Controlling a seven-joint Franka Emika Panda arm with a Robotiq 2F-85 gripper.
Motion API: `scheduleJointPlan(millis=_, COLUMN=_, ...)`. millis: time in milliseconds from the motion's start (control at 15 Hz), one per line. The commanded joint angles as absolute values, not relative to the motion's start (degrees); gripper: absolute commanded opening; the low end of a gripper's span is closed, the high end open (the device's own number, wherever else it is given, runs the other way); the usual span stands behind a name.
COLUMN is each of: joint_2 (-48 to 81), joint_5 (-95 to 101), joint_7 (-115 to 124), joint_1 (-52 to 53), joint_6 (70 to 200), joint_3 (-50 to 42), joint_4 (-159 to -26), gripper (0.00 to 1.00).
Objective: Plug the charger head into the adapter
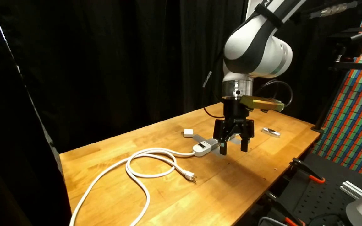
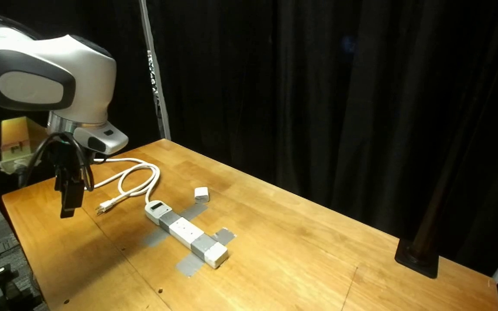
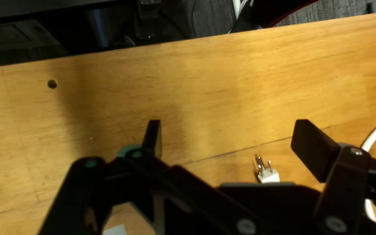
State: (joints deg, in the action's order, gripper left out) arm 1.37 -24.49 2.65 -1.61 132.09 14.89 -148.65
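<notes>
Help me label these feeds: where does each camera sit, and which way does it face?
In an exterior view: raised, nearer the white cable, looking down toward the power strip; arm and gripper show.
In an exterior view: raised, nearer the strip's cordless end, looking down toward the cable; arm and gripper show.
Wrist view: on the wrist, looking down at the wooden table; spread gripper fingers show.
Shared in both exterior views: power strip, charger head, cable, black curtain.

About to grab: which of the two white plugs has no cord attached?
The charger head, the small white cube lying apart from the adapter; no cord runs to it. The other plug, metal prongs bare, ends the white cable.
</notes>
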Motion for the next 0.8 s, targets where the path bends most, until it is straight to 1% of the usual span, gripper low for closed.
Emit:
scheduleJointPlan(millis=0, joint_2=1.0, joint_5=-24.4, joint_7=2.6, joint_1=1.7, joint_6=132.0, joint_3=11.3, joint_4=-148.7, gripper=1.0)
scheduleJointPlan(millis=333, joint_2=3.8, joint_5=-24.5, joint_7=2.6, joint_1=2.8, joint_6=133.2, joint_3=11.4, joint_4=-148.6, gripper=1.0)
scheduleJointPlan(millis=467, joint_2=7.2, joint_5=-17.6, joint_7=4.2, joint_1=4.2, joint_6=143.2, joint_3=10.8, joint_4=-147.8, gripper=1.0)
scheduleJointPlan(millis=733, joint_2=15.5, joint_5=-2.9, joint_7=7.2, joint_1=5.3, joint_6=156.9, joint_3=6.1, joint_4=-140.8, gripper=1.0)
